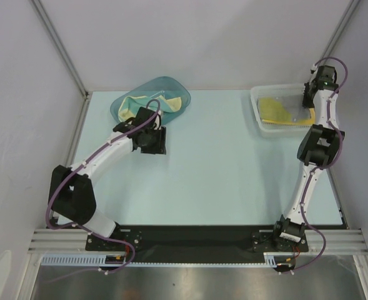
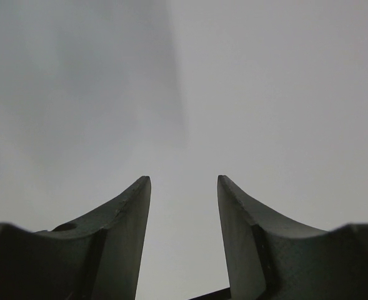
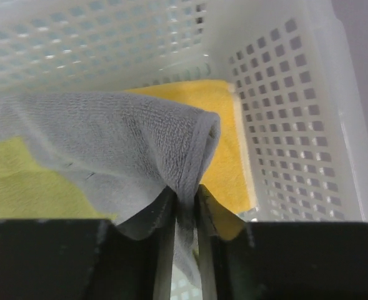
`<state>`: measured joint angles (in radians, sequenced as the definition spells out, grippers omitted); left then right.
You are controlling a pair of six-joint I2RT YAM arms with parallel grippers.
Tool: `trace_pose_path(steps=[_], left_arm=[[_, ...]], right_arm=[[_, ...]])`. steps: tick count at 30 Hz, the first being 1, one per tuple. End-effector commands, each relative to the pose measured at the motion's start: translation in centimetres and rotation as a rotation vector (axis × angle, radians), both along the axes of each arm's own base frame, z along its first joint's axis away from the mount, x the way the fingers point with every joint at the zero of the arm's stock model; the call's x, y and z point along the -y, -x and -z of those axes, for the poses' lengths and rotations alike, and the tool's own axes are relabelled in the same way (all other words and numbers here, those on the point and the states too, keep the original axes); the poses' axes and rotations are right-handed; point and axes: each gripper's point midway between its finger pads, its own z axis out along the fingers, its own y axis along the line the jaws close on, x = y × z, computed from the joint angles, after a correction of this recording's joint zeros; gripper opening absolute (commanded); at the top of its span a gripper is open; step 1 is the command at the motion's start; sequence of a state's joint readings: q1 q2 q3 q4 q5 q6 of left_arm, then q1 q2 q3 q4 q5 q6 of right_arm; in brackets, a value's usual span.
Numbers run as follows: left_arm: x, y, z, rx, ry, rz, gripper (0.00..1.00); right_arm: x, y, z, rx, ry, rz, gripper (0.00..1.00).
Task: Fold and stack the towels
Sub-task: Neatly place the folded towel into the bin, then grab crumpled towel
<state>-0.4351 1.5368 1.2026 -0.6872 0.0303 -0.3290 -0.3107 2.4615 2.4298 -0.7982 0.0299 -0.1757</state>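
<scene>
My right gripper (image 3: 185,190) is shut on a fold of a grey towel (image 3: 121,144) and holds it over the white mesh basket (image 3: 283,94). Under it lie a bright yellow towel (image 3: 224,144) and an olive-yellow towel (image 3: 21,181). In the top view this gripper (image 1: 310,94) is at the basket's (image 1: 256,112) far right, above a yellow towel (image 1: 274,109). My left gripper (image 2: 184,181) is open and empty, facing only blank grey. In the top view it (image 1: 154,140) hangs just in front of the teal tub (image 1: 171,84), which holds turquoise and pale yellow towels (image 1: 171,103).
The pale blue table (image 1: 221,169) lies between the tub at the back left and the basket at the back right. Grey walls and metal frame posts (image 1: 59,47) close in the back and sides. The arm bases sit on a black rail (image 1: 190,240) at the near edge.
</scene>
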Motion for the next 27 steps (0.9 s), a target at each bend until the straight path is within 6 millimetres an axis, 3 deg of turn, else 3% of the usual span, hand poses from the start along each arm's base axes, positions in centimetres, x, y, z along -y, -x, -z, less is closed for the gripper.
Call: trace_pose_path(steps=[1,2,5,6,8,9,10,13,15,16,17,18,19,20,22,23,24,27], left_arm=[[-0.1,-1.3,-1.8,0.049,-0.007,0.008,0.53],[-0.2,-1.4,-2.1,0.054,-0.01,0.005,0.53],[-0.1,-1.9,-3.3,0.085,-0.001,-0.004,0.53],[0.0,-2.1,-3.9,0.1,0.007,-0.006,0.53],[-0.1,-3.2,-5.9,0.169,0.014,-0.033,0.54],[0.0,-3.7,-6.7,0.198,0.023,-0.039,0.54],[0.0,-4.2,-7.4,0.223,0.03,-0.048,0.54],[-0.5,-6.3,-11.0,0.327,0.019,-0.098,0.54],[-1.8,-8.5,-13.6,0.422,-0.024,-0.166,0.54],[-2.4,-9.2,-14.4,0.454,-0.045,-0.178,0.54],[-2.6,-10.5,-15.4,0.492,-0.055,-0.193,0.54],[-3.7,-11.5,-15.9,0.52,-0.083,-0.229,0.54],[-4.2,-12.7,-16.9,0.558,-0.102,-0.237,0.54],[-4.7,-13.4,-17.1,0.569,-0.117,-0.25,0.55],[-5.9,-15.5,-15.7,0.549,-0.15,-0.261,0.55],[-6.0,-16.5,-16.1,0.567,-0.144,-0.264,0.54],[-6.7,-17.9,-14.1,0.537,-0.174,-0.257,0.54],[-8.2,-20.5,-12.3,0.517,-0.227,-0.26,0.53]], right_arm=[[2.5,-1.2,-1.3,0.068,0.087,0.065,0.26],[2.9,-1.1,-1.5,0.07,0.102,0.086,0.38],[3.9,-0.4,-3.6,0.099,0.139,0.169,0.52],[3.8,-0.2,-5.7,0.141,0.136,0.194,0.53],[3.2,0.4,-6.0,0.15,0.123,0.214,0.54],[2.7,0.9,-8.6,0.201,0.116,0.235,0.55],[1.6,1.0,-7.9,0.193,0.099,0.227,0.56],[-1.4,1.7,-10.4,0.227,0.055,0.191,0.58],[-4.9,1.7,-10.6,0.228,-0.015,0.149,0.59],[-6.3,2.3,-12.1,0.246,-0.045,0.138,0.61],[-8.8,2.5,-11.5,0.226,-0.071,0.095,0.66],[-10.6,2.8,-11.9,0.229,-0.105,0.061,0.73],[-12.0,3.5,-13.5,0.255,-0.129,0.044,0.88],[-13.4,4.0,-13.7,0.253,-0.146,0.027,0.99],[-17.3,5.0,-13.0,0.233,-0.19,-0.043,1.0],[-18.7,5.8,-14.6,0.268,-0.218,-0.058,1.0],[-21.0,6.4,-13.3,0.246,-0.26,-0.115,1.0],[-26.8,8.6,-13.6,0.262,-0.322,-0.244,1.0]])
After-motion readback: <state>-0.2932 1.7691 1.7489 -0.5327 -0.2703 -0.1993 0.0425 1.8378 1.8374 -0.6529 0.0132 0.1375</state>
